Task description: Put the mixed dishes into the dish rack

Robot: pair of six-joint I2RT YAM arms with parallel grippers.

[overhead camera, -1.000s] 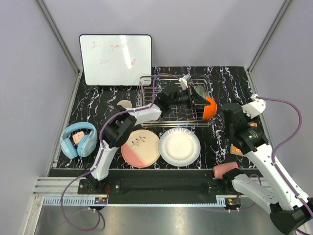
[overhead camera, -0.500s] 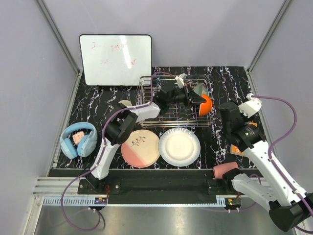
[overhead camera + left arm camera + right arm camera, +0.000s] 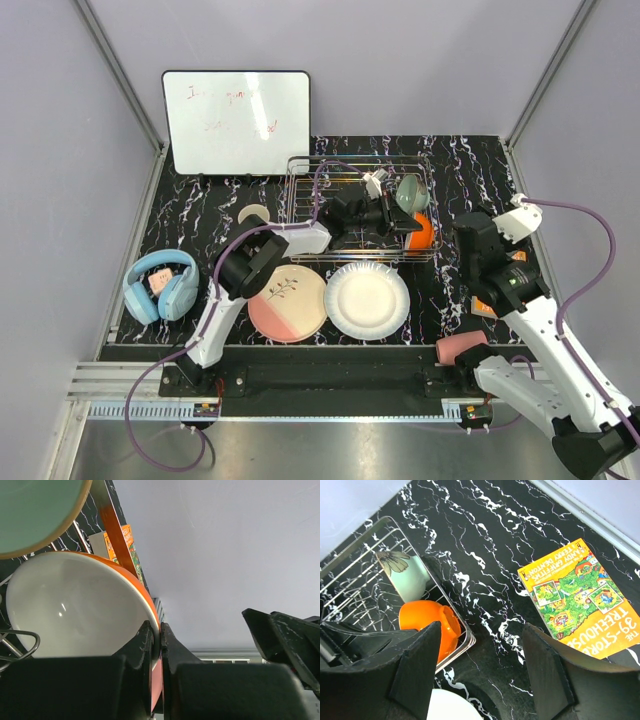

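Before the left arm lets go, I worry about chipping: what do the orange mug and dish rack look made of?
Orange mug: likely glazed ceramic; glossy white inside with a highlight, orange outside. Dish rack: thin shiny silver wires, probably plated or stainless steel.

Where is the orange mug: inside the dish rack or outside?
Inside: orange mug sits in a corner of the dish rack, left gripper pinching its rim.

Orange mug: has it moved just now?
Yes. The orange mug, in the left gripper, shifted from the dish rack's right rim into its near right corner.
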